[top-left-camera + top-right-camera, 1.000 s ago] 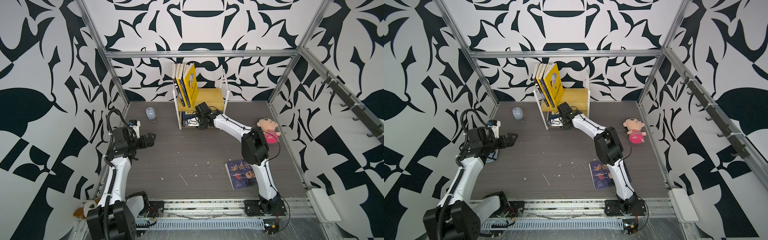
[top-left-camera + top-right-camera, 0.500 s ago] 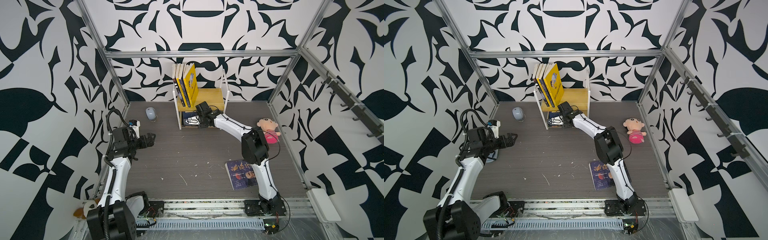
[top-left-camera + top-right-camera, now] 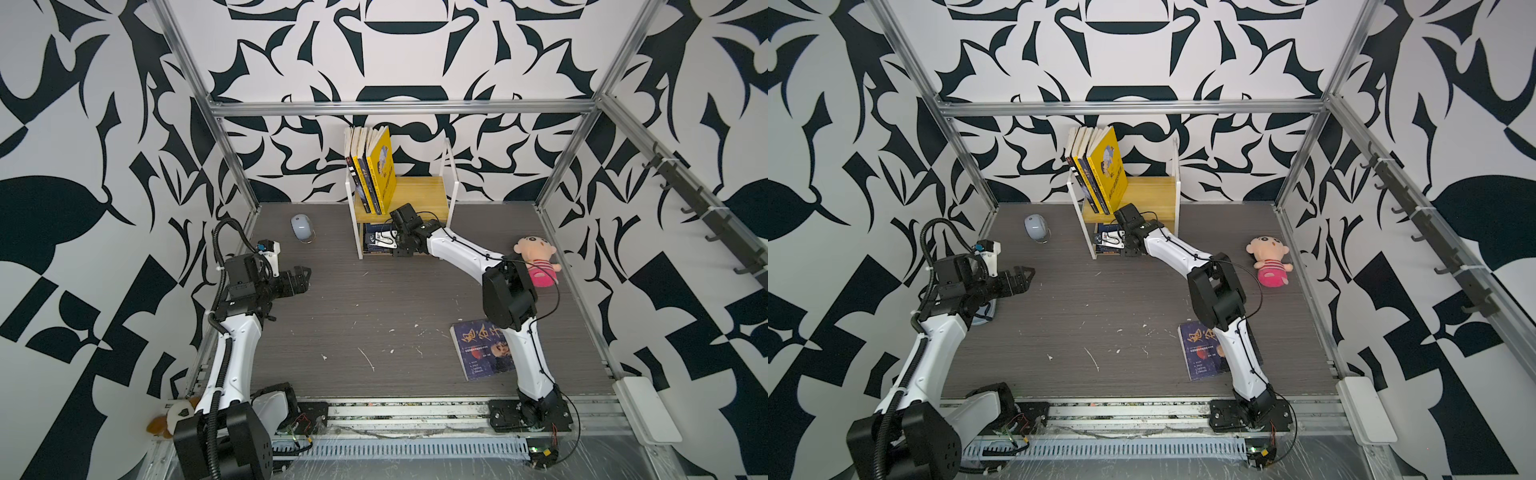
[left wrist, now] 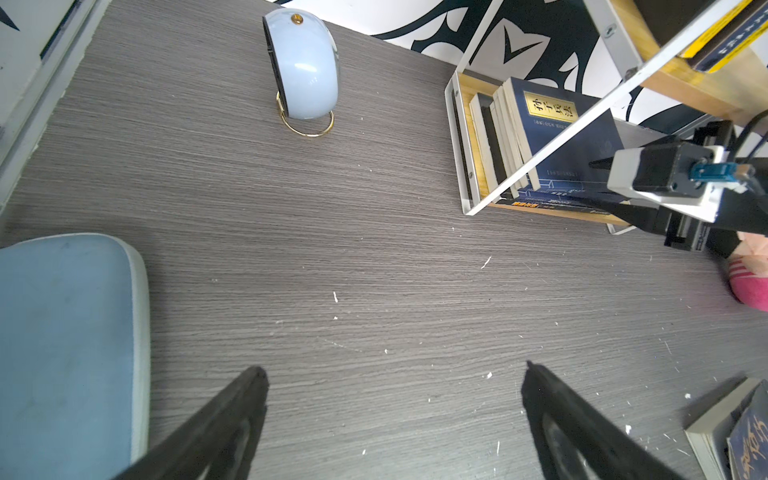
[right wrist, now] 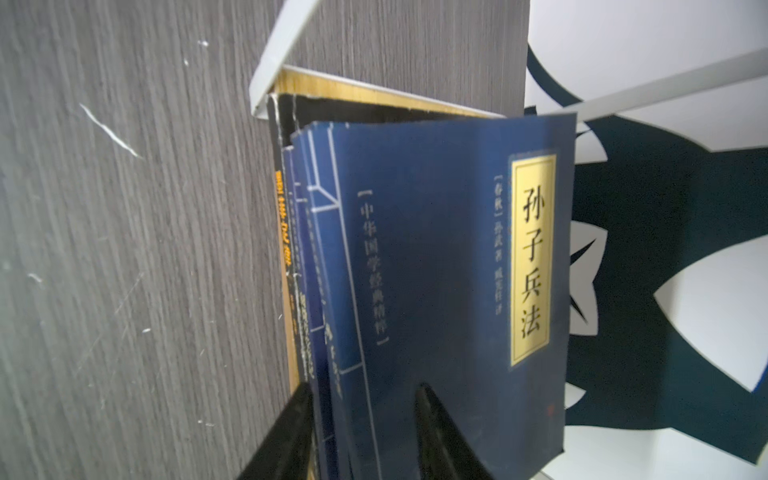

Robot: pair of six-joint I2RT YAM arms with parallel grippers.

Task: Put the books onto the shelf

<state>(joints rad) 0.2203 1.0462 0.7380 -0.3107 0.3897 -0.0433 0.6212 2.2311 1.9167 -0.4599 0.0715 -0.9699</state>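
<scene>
The right gripper [image 5: 365, 392] reaches into the lower tier of the shelf [image 3: 422, 195], its fingers [image 5: 436, 432] either side of the navy books [image 5: 436, 257] there; whether they pinch, I cannot tell. The left gripper [image 4: 395, 370] gapes wide, well apart from the shelf. One loose book [image 3: 478, 353] lies flat, well in front of the shelf.

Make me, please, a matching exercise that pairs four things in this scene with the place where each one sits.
Things:
1. yellow book
2. navy book with the gold title label
3. portrait book
4. plush doll

Places:
A. lying flat on the table, toward the front
B. standing on the upper tier of the shelf
C. on the table, right of the shelf
D. on the lower tier of the shelf

Pairs: 1-B, 2-D, 3-A, 4-C.
</scene>
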